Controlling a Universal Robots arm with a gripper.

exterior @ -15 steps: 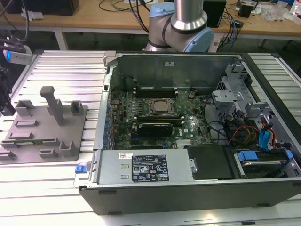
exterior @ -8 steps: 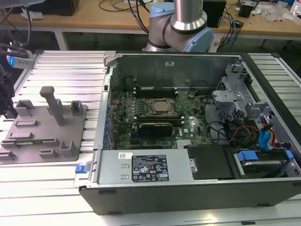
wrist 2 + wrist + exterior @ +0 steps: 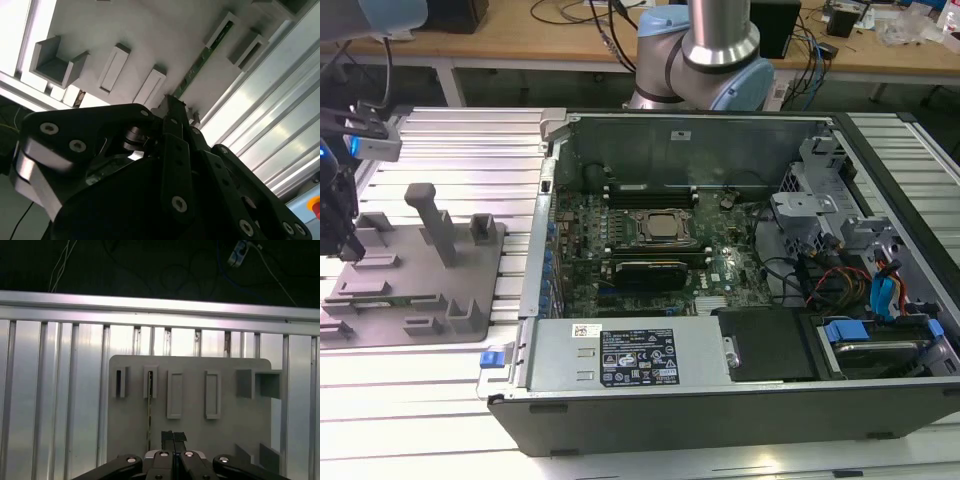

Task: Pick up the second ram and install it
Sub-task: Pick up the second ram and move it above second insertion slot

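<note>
First wrist view, gripper (image 3: pixel 173 437) clenched empty, just beside the second ram (image 3: pixel 149 410), edgewise in grey holder plate (image 3: pixel 230 435), ribbed metal table (image 3: pixel 50 400) around.

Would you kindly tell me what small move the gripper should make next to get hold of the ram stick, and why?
Probably a small sideways shift toward the second ram. In the first wrist view it stands on edge in a slot of the grey fixture, beside the shut gripper, not between its fingers.
</note>
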